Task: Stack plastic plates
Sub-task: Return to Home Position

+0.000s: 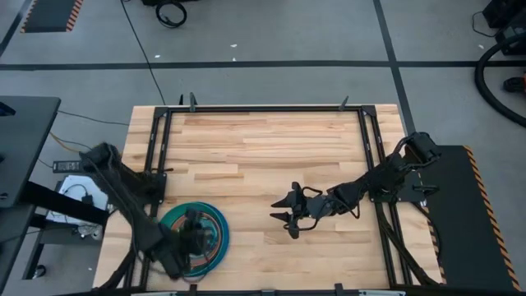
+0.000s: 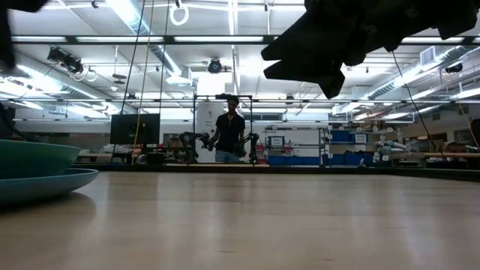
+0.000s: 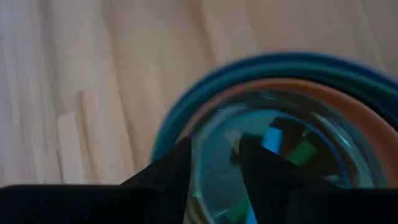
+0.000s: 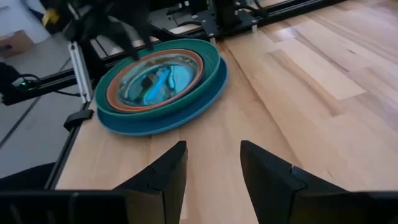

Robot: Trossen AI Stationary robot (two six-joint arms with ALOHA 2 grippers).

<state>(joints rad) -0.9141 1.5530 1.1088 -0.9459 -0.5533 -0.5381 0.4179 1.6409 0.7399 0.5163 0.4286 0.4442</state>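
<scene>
The plates sit nested in one stack (image 1: 216, 224) near the table's near left corner: a large blue plate at the bottom, teal above it, a salmon rim, and small translucent plates on top (image 4: 158, 78). In the low view the stack (image 2: 34, 176) rests flat on the wood. My left gripper (image 3: 214, 155) is open over the stack, with its empty fingers at the top translucent plate's rim (image 3: 199, 134). My right gripper (image 1: 278, 210) is open above bare wood in the middle of the table, to the right of the stack, and points at it (image 4: 211, 162). My left gripper comes at the stack from above with both fingers at the top small plate's rim. Whether either finger touches the plate, I cannot tell.
Bare wood stretches between the stack and my right gripper and across the far half of the table (image 1: 263, 140). A black metal frame (image 1: 160, 140) borders the left, far and right edges. A person (image 2: 229, 135) stands far off in the room behind.
</scene>
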